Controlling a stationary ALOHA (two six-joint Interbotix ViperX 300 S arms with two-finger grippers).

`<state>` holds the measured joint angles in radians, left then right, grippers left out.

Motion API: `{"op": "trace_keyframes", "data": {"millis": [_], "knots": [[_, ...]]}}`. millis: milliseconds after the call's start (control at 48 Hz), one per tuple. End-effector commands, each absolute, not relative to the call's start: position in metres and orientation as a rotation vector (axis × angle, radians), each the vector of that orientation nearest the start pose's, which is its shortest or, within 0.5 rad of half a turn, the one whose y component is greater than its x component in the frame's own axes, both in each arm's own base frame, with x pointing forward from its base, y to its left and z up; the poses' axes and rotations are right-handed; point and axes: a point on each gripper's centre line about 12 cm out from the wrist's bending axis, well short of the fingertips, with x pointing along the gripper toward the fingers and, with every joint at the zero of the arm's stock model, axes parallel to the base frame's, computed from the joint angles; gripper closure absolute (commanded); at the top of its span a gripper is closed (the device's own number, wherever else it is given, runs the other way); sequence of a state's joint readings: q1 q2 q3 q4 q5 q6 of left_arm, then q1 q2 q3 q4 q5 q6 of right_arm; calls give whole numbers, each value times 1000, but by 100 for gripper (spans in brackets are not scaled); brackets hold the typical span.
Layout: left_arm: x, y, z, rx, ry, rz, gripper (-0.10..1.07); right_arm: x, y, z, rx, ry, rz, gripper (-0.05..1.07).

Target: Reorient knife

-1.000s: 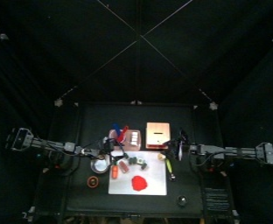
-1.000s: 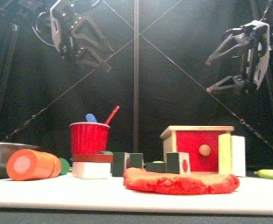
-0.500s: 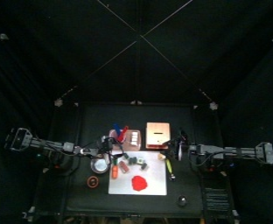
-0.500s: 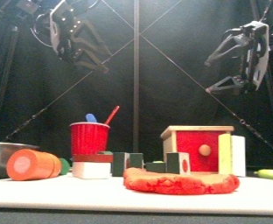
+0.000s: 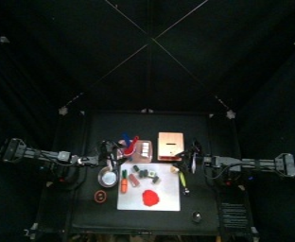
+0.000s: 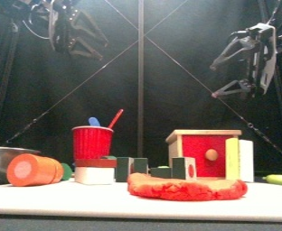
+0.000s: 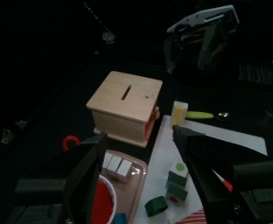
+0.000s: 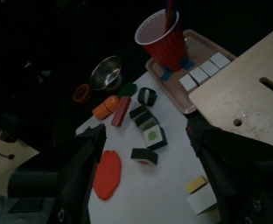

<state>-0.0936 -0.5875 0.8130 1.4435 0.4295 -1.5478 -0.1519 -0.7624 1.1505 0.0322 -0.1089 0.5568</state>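
Observation:
The knife [image 5: 183, 178], a short stick with a yellow-green handle, lies on the table just off the right edge of the white board [image 5: 150, 187]. In the front view the knife [image 6: 280, 180] shows low at the far right, and in the left wrist view the knife [image 7: 196, 115] pokes out beside the wooden box [image 7: 125, 107]. My left gripper [image 6: 65, 27] hangs open, high above the table's left side, with nothing in it. Also high up, on the right, my right gripper [image 6: 244, 63] is open and holds nothing. Its wrist view does not show the knife.
A flat red round piece [image 6: 186, 188] lies on the board's front. Behind it stand a red cup [image 6: 93, 142], small dark stubby pieces [image 6: 137, 166], the box [image 6: 204, 153] with a yellow and white block [image 6: 239, 159], an orange piece [image 6: 35, 169] and a metal bowl [image 8: 104, 72].
My left arm has drawn back to the left and its gripper has risen. The right arm and the things on the table have not moved.

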Motion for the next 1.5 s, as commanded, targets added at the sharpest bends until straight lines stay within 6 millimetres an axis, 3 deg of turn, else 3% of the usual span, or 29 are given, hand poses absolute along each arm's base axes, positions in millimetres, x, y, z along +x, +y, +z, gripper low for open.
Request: {"op": "trace_keyframes", "data": {"millis": [0, 479, 917, 1229, 1479], "knots": [[280, 23, 322, -51, 228, 351, 3, 235, -37, 264, 604, 160, -216, 1], [278, 38, 353, -148, 155, 395, 3, 242, -38, 268, 594, 140, -210, 1], [270, 81, 343, -254, 157, 490, 3, 247, -39, 269, 595, 139, -209, 1], [274, 91, 348, -271, 118, 410, 3, 250, -40, 268, 594, 142, -213, 1], [277, 113, 336, -289, 135, 429, 3, 252, -40, 268, 596, 147, -215, 1]]}}
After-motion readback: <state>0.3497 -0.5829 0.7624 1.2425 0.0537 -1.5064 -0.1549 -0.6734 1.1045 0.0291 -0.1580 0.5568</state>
